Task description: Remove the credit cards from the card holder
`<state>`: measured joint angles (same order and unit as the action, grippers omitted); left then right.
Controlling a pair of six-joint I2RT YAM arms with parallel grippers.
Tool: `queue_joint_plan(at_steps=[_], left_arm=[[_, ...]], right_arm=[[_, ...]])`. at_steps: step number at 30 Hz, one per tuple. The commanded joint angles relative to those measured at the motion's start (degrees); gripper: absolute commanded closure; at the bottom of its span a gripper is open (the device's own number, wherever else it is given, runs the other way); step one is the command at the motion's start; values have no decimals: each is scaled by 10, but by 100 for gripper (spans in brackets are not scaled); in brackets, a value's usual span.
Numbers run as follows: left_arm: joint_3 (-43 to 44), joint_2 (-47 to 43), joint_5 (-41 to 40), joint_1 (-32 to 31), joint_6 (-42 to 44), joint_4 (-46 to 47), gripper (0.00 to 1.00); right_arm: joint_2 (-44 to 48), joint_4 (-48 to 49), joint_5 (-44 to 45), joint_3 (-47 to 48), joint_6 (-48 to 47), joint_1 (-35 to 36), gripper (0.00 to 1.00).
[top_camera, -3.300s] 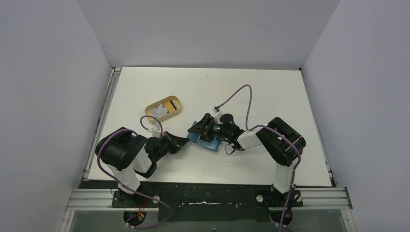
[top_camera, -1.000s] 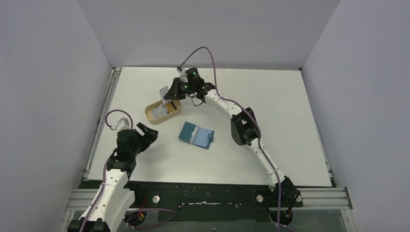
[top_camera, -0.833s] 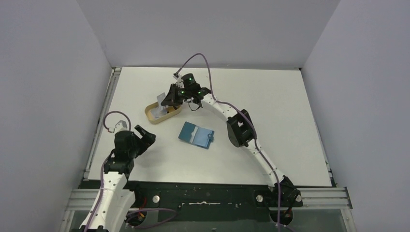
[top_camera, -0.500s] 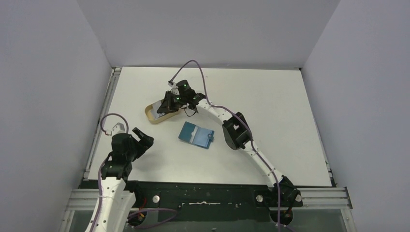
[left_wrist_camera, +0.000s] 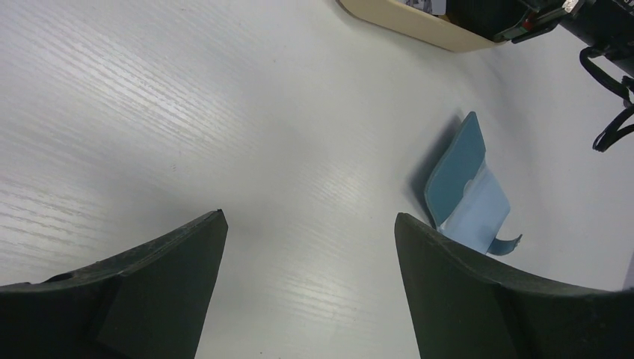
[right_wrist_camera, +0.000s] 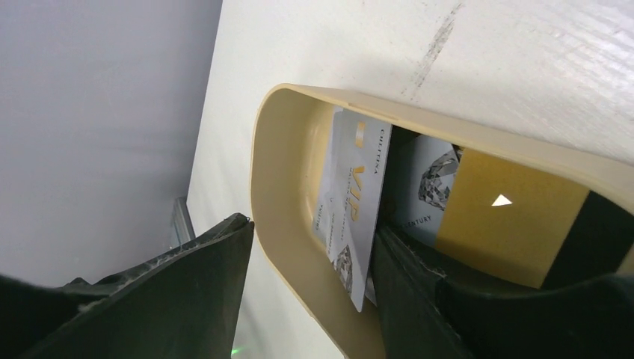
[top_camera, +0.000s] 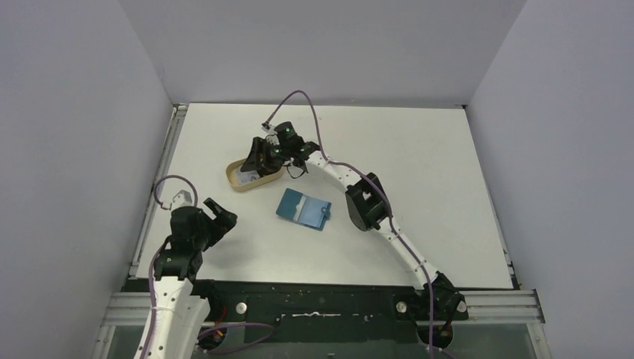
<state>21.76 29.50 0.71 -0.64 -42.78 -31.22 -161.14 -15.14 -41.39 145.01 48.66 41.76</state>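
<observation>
White flat table (top_camera: 419, 149): both arms are seen over it. R arm is stretched far fwd, right gripper (right_wrist_camera: 310, 239) set over the oval tan plastic tray (right_wrist_camera: 269, 172), fingers spread wide, nothing clamped. L arm is kept near its base, left gripper (left_wrist_camera: 308, 218) also spread wide, empty, aimed at bare table. The teal-blue folding card holder (left_wrist_camera: 456, 176) is lying opened on the table, between the arms and well apart from both grippers. No card is seen in its light-blue pockets, though not every slot is shown. In the tray at least 3 thin flat cards are found: whitish-grey VIP card (right_wrist_camera: 355, 209) leaning between the R fingers, a yellowish card (right_wrist_camera: 508, 209), and a whitish diamond-print card (right_wrist_camera: 430, 179). Task is judged done or nearly so; only R arm's retreat appears left.
</observation>
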Motion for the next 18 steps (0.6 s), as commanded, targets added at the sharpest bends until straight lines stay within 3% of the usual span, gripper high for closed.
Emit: queue_joint_plan(at_steps=[1,9,12,14,17,18], left_arm=[[44,1,2,3,16,2,19],[81,7,10,16,31,23,19],[87,13,27,20,33,44,19],[97,21,29,20,42,48,19],[117,31,26,20,65,44,19],[127,33,22,20,72,37,15]], right_arm=[[75,-22,6,-2,-30,-14,40],[212,-72,25,-83,-86,-33,32],[272,-86,41,-134,-117,-33,14],[321,-87,59,-196,-136,-34,2],[416,-54,94,-333,-155,-37,0],[452,-35,113,-389,-154,-39,0]])
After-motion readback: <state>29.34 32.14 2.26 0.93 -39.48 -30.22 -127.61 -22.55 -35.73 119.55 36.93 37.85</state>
